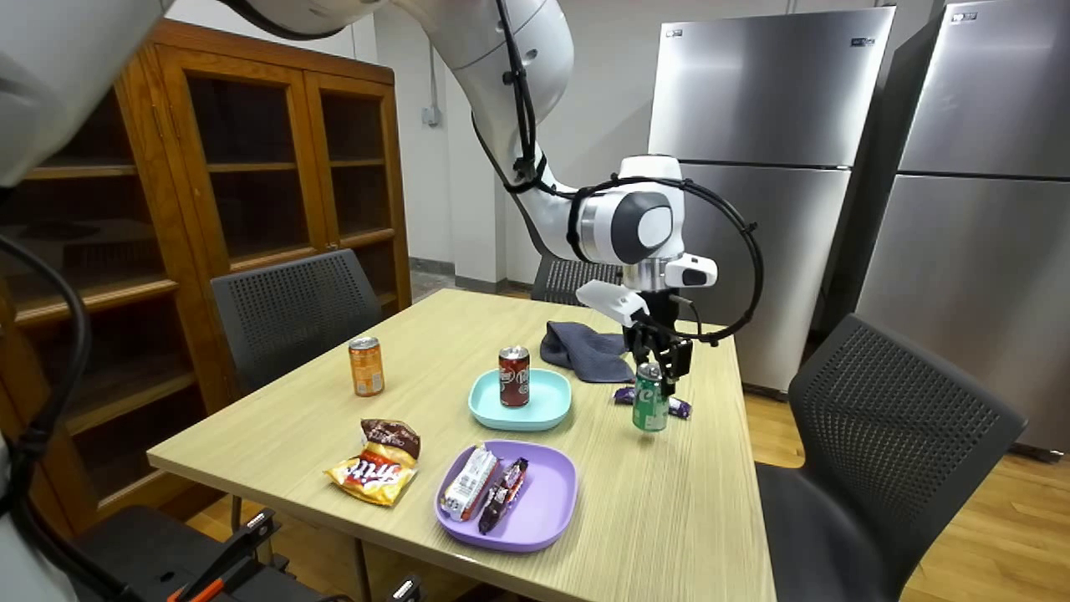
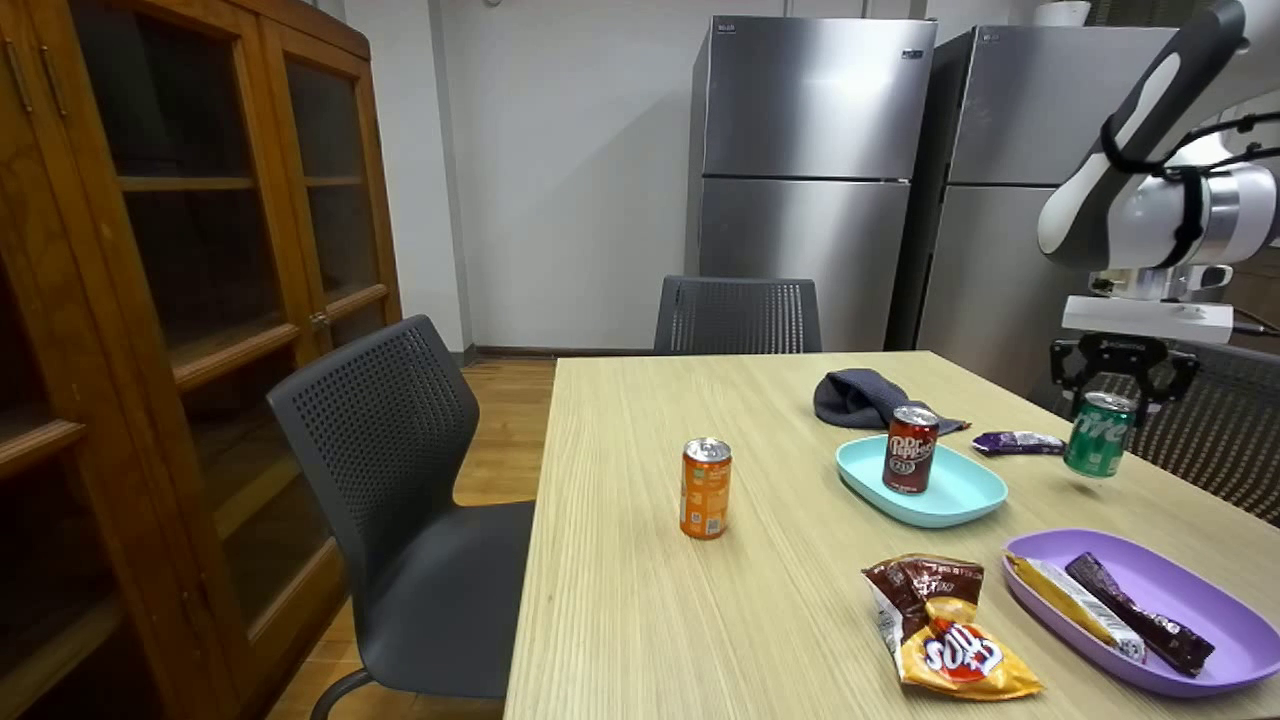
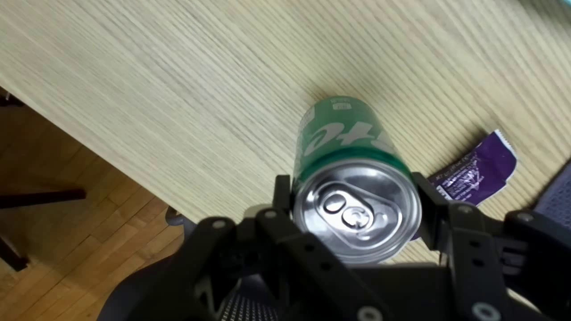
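Can held, perhaps Sprite, wrapper half-hidden

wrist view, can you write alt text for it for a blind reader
A black gripper holds a green soda can, whose silver pull-tab top faces the camera. To the right, a partly hidden purple packet lies on a pale wood-grain table; dark cloth shows at the right edge and wooden floor at lower left.
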You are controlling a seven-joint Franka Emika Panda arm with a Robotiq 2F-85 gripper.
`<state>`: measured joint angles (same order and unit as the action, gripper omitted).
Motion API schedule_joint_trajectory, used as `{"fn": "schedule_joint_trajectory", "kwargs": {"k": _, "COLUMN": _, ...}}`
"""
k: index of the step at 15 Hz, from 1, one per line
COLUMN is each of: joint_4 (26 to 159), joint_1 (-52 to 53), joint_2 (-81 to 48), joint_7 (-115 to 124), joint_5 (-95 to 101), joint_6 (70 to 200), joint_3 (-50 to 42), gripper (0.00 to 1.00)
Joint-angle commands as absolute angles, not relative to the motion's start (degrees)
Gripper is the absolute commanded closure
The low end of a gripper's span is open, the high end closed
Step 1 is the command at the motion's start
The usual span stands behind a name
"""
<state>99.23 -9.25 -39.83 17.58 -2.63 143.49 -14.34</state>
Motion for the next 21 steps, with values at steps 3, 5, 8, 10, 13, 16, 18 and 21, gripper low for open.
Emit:
{"fn": "schedule_joint_trajectory", "kwargs": {"k": 3, "joint_4": 103.5, "joint_1": -10.2, "joint_2": -34.1, "joint_7": 14.6, "joint_5": -5.2, "joint_6": 142.3, "joint_3": -11.1, "gripper": 0.6}}
{"fn": "schedule_joint_trajectory", "kwargs": {"k": 5, "joint_4": 104.4, "joint_1": -9.9, "joint_2": -32.9, "joint_7": 14.8, "joint_5": -5.7, "joint_6": 142.2, "joint_3": -10.6, "gripper": 0.6}}
{"fn": "schedule_joint_trajectory", "kwargs": {"k": 8, "joint_4": 105.9, "joint_1": -9.2, "joint_2": -31.0, "joint_7": 15.7, "joint_5": -6.1, "joint_6": 142.0, "joint_3": -10.2, "gripper": 0.6}}
{"fn": "schedule_joint_trajectory", "kwargs": {"k": 10, "joint_4": 107.6, "joint_1": -8.2, "joint_2": -29.6, "joint_7": 16.9, "joint_5": -5.6, "joint_6": 142.1, "joint_3": -10.6, "gripper": 0.6}}
{"fn": "schedule_joint_trajectory", "kwargs": {"k": 13, "joint_4": 110.0, "joint_1": -7.0, "joint_2": -27.7, "joint_7": 17.9, "joint_5": -5.4, "joint_6": 142.1, "joint_3": -10.7, "gripper": 0.6}}
{"fn": "schedule_joint_trajectory", "kwargs": {"k": 16, "joint_4": 112.4, "joint_1": -5.3, "joint_2": -26.2, "joint_7": 20.3, "joint_5": -5.3, "joint_6": 142.4, "joint_3": -10.9, "gripper": 0.6}}
{"fn": "schedule_joint_trajectory", "kwargs": {"k": 18, "joint_4": 113.7, "joint_1": -4.2, "joint_2": -25.5, "joint_7": 21.9, "joint_5": -5.3, "joint_6": 142.4, "joint_3": -10.8, "gripper": 0.6}}
{"fn": "schedule_joint_trajectory", "kwargs": {"k": 21, "joint_4": 115.0, "joint_1": -2.5, "joint_2": -24.8, "joint_7": 24.9, "joint_5": -5.4, "joint_6": 142.6, "joint_3": -10.8, "gripper": 0.6}}
